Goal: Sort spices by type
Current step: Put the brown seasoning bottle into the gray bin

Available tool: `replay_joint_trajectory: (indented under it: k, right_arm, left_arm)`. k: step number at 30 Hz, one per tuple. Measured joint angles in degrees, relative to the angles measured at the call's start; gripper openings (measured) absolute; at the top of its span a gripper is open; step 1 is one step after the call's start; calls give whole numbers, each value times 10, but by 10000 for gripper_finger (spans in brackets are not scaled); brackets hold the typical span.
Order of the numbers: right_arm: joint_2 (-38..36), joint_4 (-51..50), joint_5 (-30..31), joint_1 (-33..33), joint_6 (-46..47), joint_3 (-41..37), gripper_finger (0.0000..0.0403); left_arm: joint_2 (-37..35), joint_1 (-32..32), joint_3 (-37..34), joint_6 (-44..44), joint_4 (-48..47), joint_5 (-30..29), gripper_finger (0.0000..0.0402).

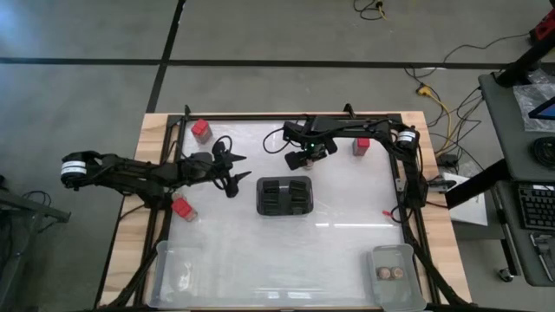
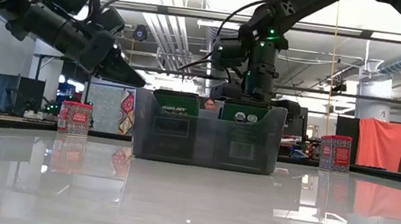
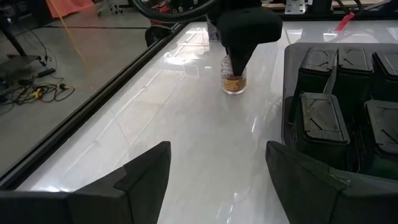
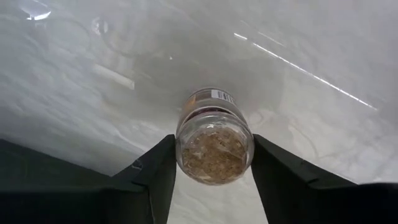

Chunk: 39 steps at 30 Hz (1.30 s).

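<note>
my right gripper (image 4: 212, 163) brackets a spice jar (image 4: 214, 142), fingers touching its sides. next i lift it straight. my left gripper (image 3: 217, 177) hangs open, empty.

Jar (image 3: 234, 79) top hidden behind right gripper (image 3: 239, 62) in left wrist view. Contents of clear bins (image 1: 392, 274) too small to ID. Holder (image 3: 341, 112) cut off at pic edge.

Three red boxes (image 1: 201, 130) stand apart on the table; one round jar (image 4: 214, 137) stands upright.

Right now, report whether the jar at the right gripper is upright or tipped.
Upright: the jar stands on the table under the right gripper.
</note>
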Motion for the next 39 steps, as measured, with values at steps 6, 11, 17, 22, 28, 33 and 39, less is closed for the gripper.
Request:
replay_joint_trajectory:
  k: [6,11,17,22,28,33,39]
  right_arm:
    - [-43,-23,1,5,-10,19,175]
    - [-114,-73,10,42,10,19,176]
    - [-213,-126,12,170,128,19,175]
    - [-260,-148,20,311,278,18,178]
    - [-265,-176,16,484,477,17,174]
    - [-264,-186,12,611,670,9,180]
    - [-264,-190,-17,718,869,-11,173]
  left_arm:
    - [0,0,-1,3,-1,0,247]
    - [0,1,-1,4,-1,0,247]
    - [-1,1,-1,19,27,0,247]
    - [-1,1,-1,14,65,0,247]
    - [-1,1,-1,-1,76,0,247]
    - [-1,1,-1,-9,78,0,247]
    - [-1,1,-1,-18,101,0,247]
